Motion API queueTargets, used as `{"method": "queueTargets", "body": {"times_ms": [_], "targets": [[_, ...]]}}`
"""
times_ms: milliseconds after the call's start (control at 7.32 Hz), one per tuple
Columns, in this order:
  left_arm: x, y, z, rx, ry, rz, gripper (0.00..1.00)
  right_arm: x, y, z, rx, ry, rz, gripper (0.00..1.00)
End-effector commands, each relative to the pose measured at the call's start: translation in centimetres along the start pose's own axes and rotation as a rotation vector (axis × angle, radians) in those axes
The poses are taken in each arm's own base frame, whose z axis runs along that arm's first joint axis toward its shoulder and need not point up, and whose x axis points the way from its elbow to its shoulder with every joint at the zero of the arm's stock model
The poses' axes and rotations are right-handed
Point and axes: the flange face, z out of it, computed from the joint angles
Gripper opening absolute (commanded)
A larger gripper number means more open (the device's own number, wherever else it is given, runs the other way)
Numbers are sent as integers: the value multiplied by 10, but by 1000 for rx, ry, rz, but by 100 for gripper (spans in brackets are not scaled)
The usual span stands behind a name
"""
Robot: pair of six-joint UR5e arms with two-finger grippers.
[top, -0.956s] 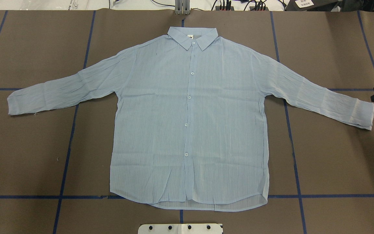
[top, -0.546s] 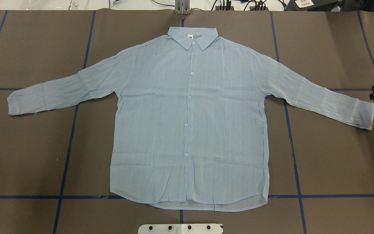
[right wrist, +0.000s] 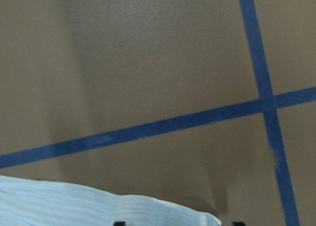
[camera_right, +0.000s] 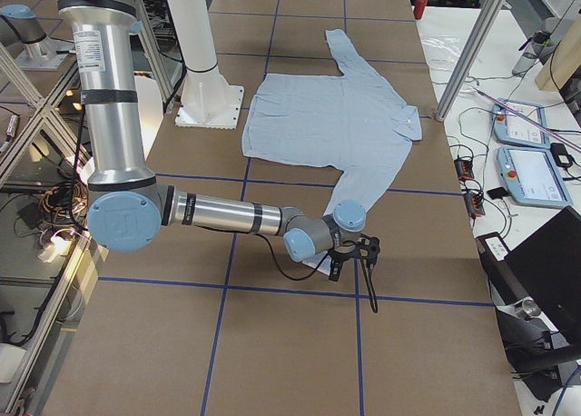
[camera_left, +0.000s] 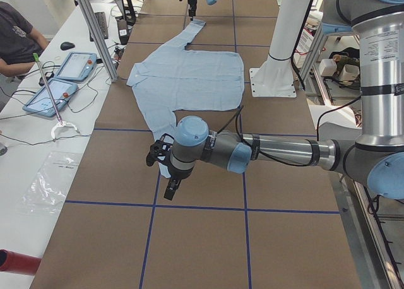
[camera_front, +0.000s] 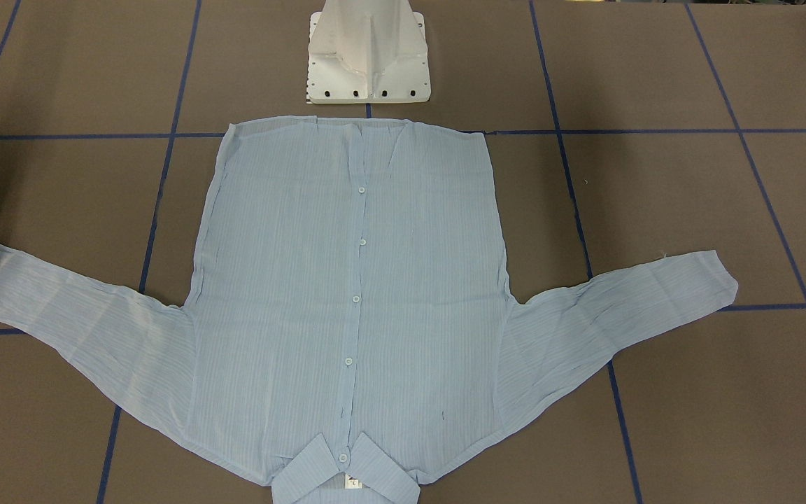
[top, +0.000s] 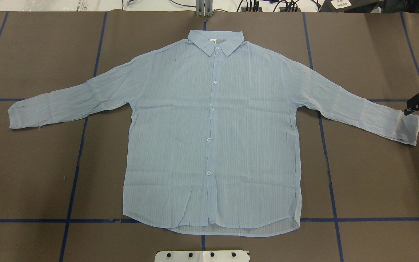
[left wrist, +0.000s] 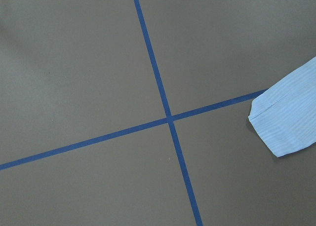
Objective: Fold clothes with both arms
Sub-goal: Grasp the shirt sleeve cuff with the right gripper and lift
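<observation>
Overhead exterior view: the light-blue striped shirt lies flat on the brown tabletop, buttoned front up. Its body runs lengthwise straight away from the robot, with the hem just in front of the white pedestal and the collar pointing to the far edge. The two sleeves are spread wide across the tabletop and slope back toward the robot's side, so the widest span of the garment lies from one arm's side to the other.

The right tool is at the end of the right sleeve, close above the right cuff. From its own wrist camera the two black fingertips show at the bottom edge, set well apart, with the cuff's pale edge lying in the gap between them and a blue tape line crossing ahead. The fingers are spread and have hold of nothing.

The left tool shows only from the table's end, high over the tabletop just past the left cuff. Its fingers are parted wide. Its wrist camera looks down on a crossing of blue tape – the cuff tip enters only at the side of that view, clear of the crossing.
</observation>
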Motion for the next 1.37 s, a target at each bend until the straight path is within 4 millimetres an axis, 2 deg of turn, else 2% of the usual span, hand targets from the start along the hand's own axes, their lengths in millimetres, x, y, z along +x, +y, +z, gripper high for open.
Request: {"method": "queueTargets", "body": {"times_ms": [0,410,546,683,956,1093,1229], "targets": [[1,-1,-1,2,-1,3,100,2,2,3,-6,4,5,76],[1,-1,-1,2,-1,8,100,5,2,7,-11,10,10,73],[1,-1,-1,2,-1,9,100,5,2,7,-11,10,10,67],[2,-1,-2,2,-1,9,100,7,3,9,-15,13,12,56],[1,-1,-2,2,-2,9,100,7,3,9,-15,15,13,25],[1,-1,-2,2,-5,11,100,6,2,9,-14,12,19,1],[2,-1,-2,3,-4,10,100,0,1,5,-8,5,11,0]]}}
